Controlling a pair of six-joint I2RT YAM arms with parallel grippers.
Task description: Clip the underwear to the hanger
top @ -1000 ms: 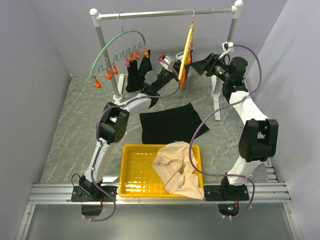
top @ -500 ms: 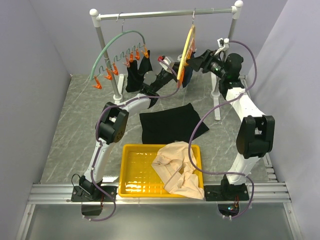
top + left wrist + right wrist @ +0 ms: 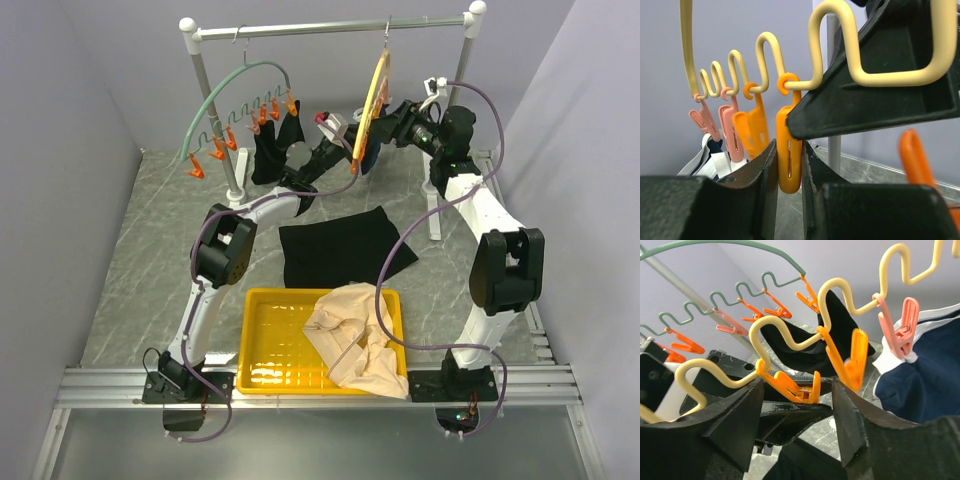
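The black underwear (image 3: pixel 342 246) lies flat on the table, apart from both grippers. The pale yellow hanger (image 3: pixel 380 85) hangs edge-on from the rail. Its wavy wire (image 3: pixel 769 47) carries orange and pink clips. My left gripper (image 3: pixel 352 142) is up at the hanger, and its jaws (image 3: pixel 789 152) are shut on one hanging orange clip (image 3: pixel 788 150). My right gripper (image 3: pixel 388 122) is on the hanger's other side. It (image 3: pixel 797 407) is open, with the same orange clip (image 3: pixel 792 385) and the left gripper's finger between its jaws, touching neither.
A green hanger (image 3: pixel 225 95) with orange clips holds a dark garment (image 3: pixel 275 140) on the same rail (image 3: pixel 330 27). A navy white-trimmed garment (image 3: pixel 920 370) hangs from a pink clip (image 3: pixel 900 322). A yellow tray (image 3: pixel 270 345) holds the beige garment (image 3: pixel 355 335).
My right gripper has shifted a little left at the yellow hanger's clips. The left gripper has stayed at the hanger. The underwear has not moved.
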